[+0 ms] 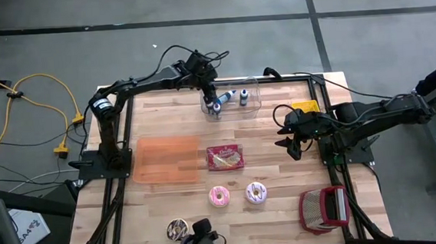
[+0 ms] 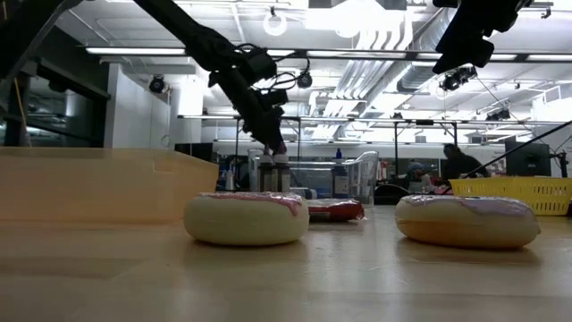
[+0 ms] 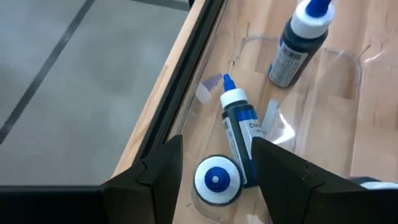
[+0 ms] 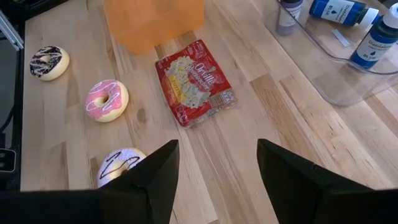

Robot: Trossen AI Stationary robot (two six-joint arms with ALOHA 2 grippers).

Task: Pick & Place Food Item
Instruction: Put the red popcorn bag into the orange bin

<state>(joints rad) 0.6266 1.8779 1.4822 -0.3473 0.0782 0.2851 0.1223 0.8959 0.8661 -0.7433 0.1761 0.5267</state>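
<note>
The left tool [image 1: 214, 99] hangs over the clear bin [image 1: 251, 104] near the far edge of the counter [image 1: 163, 110], its fingers spread with an upright blue-capped bottle [image 3: 217, 180] standing between them; nothing looks gripped. A second bottle [image 3: 241, 127] lies flat just beyond. The food, a red popcorn packet [image 1: 226, 158], lies flat near the middle of the counter, its long axis running roughly side to side across the counter. The right tool [image 1: 292, 141] hovers open and empty, level with the packet on the right-edge side, and is the nearer of the two, I'd say; the reach goes straight toward the left edge, so the fingers should straddle its shorter width
</note>
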